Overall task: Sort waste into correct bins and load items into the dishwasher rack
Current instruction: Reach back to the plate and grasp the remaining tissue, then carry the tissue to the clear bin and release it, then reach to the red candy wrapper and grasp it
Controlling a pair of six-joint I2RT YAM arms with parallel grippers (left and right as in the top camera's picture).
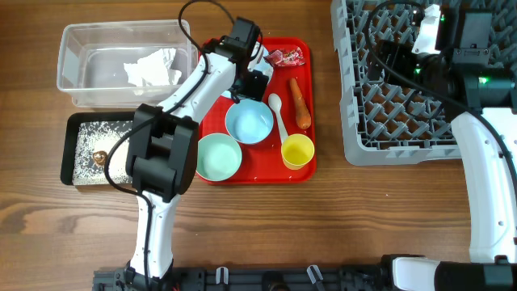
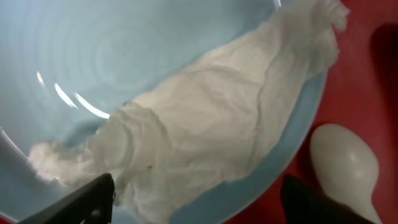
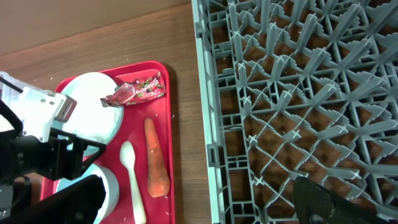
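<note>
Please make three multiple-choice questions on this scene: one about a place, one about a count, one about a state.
1. Where is the carrot piece? A on the red tray; B in the yellow cup; C in the mint green bowl.
2. How many bowls are on the tray? A one; B two; C four.
3. The yellow cup stands: A upright; B upside down; C on its side.
Key: 1A, it lies on bare red; 2B, mint green bowl and light blue bowl; 3A, its mouth faces up.
</note>
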